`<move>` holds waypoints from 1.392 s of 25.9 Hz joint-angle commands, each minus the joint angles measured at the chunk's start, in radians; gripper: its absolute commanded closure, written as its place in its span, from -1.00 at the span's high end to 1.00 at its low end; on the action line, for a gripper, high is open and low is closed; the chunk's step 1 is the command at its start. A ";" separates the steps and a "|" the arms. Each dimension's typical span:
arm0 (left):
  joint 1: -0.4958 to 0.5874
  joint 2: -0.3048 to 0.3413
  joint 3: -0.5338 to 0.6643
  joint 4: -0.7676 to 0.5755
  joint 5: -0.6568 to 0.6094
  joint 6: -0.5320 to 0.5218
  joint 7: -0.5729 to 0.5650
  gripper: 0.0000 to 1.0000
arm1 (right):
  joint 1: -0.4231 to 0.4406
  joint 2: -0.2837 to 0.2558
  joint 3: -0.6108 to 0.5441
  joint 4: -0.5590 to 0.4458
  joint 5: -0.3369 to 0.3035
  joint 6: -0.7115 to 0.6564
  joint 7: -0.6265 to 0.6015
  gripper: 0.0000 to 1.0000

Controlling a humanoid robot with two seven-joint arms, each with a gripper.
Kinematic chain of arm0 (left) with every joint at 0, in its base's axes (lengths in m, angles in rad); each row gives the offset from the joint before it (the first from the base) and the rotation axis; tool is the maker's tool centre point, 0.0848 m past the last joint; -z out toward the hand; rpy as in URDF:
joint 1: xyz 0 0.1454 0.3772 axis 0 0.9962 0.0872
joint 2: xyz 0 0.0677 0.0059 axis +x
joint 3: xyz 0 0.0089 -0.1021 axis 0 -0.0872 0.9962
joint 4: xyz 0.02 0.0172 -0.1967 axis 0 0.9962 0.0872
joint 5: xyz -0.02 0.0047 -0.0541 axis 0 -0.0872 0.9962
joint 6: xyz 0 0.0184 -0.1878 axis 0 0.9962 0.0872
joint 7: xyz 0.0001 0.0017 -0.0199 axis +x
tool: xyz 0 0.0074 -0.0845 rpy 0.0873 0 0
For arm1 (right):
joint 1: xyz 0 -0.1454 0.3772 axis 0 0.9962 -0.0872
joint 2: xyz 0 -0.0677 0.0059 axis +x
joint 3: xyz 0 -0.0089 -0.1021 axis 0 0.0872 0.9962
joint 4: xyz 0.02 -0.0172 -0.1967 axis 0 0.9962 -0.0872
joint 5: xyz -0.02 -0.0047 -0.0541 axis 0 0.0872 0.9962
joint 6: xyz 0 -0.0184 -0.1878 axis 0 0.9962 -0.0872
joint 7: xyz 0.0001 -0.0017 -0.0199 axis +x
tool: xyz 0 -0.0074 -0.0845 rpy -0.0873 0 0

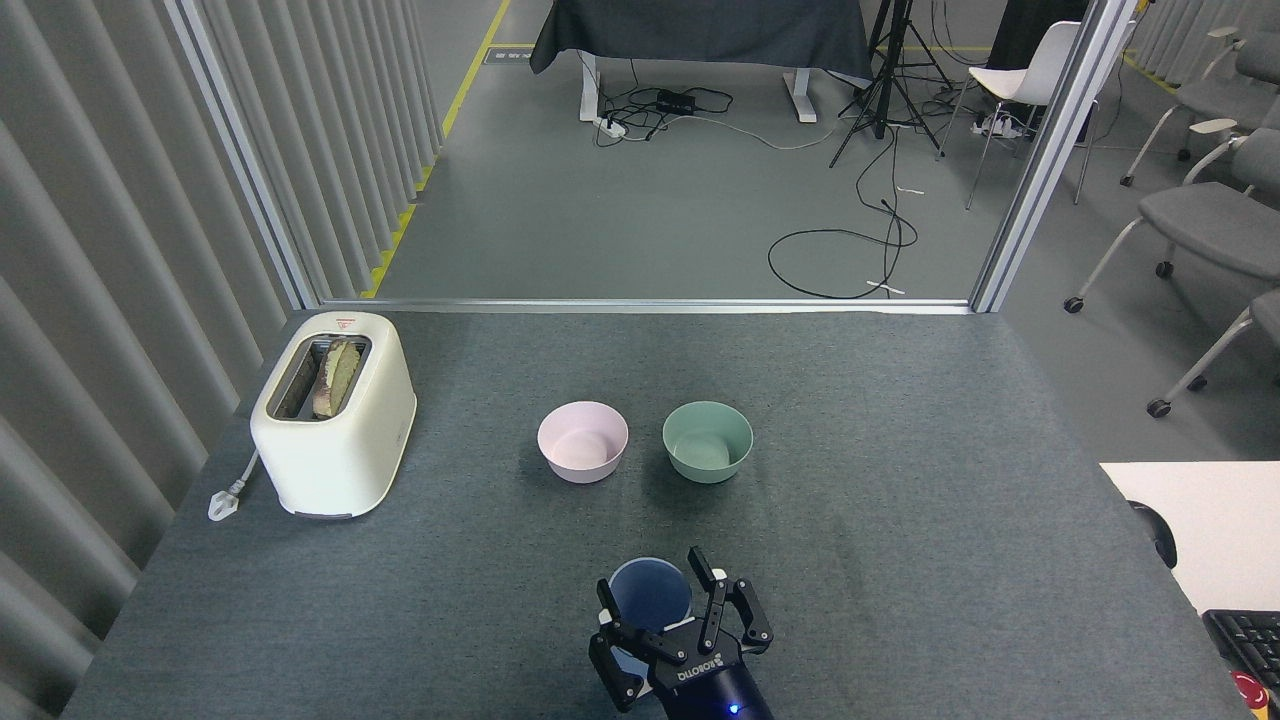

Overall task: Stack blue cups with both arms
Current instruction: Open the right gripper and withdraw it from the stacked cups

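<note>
Cup (650,596) stands upright on tabletop (900,520), its lower body hidden by the end effector (670,632), whose fingers spread wide around it.

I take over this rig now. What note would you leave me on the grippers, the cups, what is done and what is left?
One gripper is in view, low at centre, probably the right. Its fingers stand on both sides of a blue cup; they are open and no longer clamp it.
The other gripper is not in view.
The cup is upright, at the near edge of the table.
I see only one cup; whether a second is nested with it I cannot tell.
Left: confirm the stack.
</note>
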 commanded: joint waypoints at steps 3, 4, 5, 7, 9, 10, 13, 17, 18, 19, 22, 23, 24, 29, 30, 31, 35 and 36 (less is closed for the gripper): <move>0.000 0.000 0.000 0.000 0.000 0.000 0.000 1.00 | -0.014 -0.001 -0.018 -0.110 -0.071 0.006 -0.103 1.00; 0.000 0.000 0.000 0.000 0.000 0.000 0.000 1.00 | -0.014 -0.003 -0.058 -0.120 -0.083 0.005 -0.102 1.00; 0.000 0.000 0.000 0.000 0.000 0.000 0.000 1.00 | -0.011 -0.008 -0.101 -0.121 -0.087 0.005 -0.099 1.00; 0.003 0.000 0.000 -0.002 0.000 0.000 0.000 1.00 | 0.006 -0.023 -0.169 -0.121 -0.088 -0.001 -0.097 1.00; 0.006 0.000 0.003 -0.006 -0.002 0.000 0.000 1.00 | 0.061 -0.066 -0.242 -0.113 -0.090 -0.013 -0.103 1.00; 0.006 0.000 0.005 -0.009 -0.002 0.000 0.000 1.00 | 0.105 -0.098 -0.267 -0.110 -0.090 -0.033 -0.108 1.00; 0.006 0.000 0.006 -0.012 -0.002 -0.001 0.000 1.00 | 0.217 -0.143 -0.314 -0.106 -0.091 -0.090 -0.166 1.00; 0.006 0.000 0.006 -0.021 -0.002 -0.003 0.000 1.00 | 0.349 -0.135 -0.368 -0.092 -0.091 -0.099 -0.241 1.00; 0.006 -0.001 0.006 -0.021 -0.002 -0.003 0.000 1.00 | 0.371 -0.139 -0.369 -0.086 -0.091 -0.099 -0.243 1.00; 0.006 -0.001 0.008 -0.023 -0.003 -0.003 0.003 1.00 | 0.386 -0.146 -0.368 -0.080 -0.091 -0.099 -0.243 1.00; -0.006 -0.004 0.006 -0.021 -0.005 -0.003 0.023 1.00 | 0.402 -0.147 -0.366 -0.080 -0.105 -0.096 -0.243 1.00; -0.009 -0.006 0.006 -0.023 -0.005 -0.003 0.023 1.00 | 0.403 -0.149 -0.366 -0.086 -0.113 -0.098 -0.243 1.00; -0.014 -0.006 0.005 -0.023 -0.005 -0.003 0.023 1.00 | 0.411 -0.153 -0.363 -0.087 -0.116 -0.101 -0.244 1.00; -0.020 0.000 0.006 -0.028 -0.005 -0.001 0.023 1.00 | 0.444 -0.164 -0.368 -0.084 -0.117 -0.147 -0.269 1.00; -0.017 0.002 0.006 -0.028 -0.005 -0.001 0.023 1.00 | 0.444 -0.164 -0.368 -0.081 -0.120 -0.147 -0.272 1.00; -0.012 0.002 0.008 -0.029 -0.005 -0.001 0.023 1.00 | 0.446 -0.164 -0.368 -0.078 -0.125 -0.147 -0.272 1.00; -0.003 0.000 0.008 -0.031 -0.006 -0.001 0.039 1.00 | 0.463 -0.166 -0.368 -0.077 -0.140 -0.147 -0.272 1.00; -0.003 0.000 0.008 -0.032 -0.006 -0.001 0.043 1.00 | 0.466 -0.166 -0.368 -0.077 -0.142 -0.147 -0.274 1.00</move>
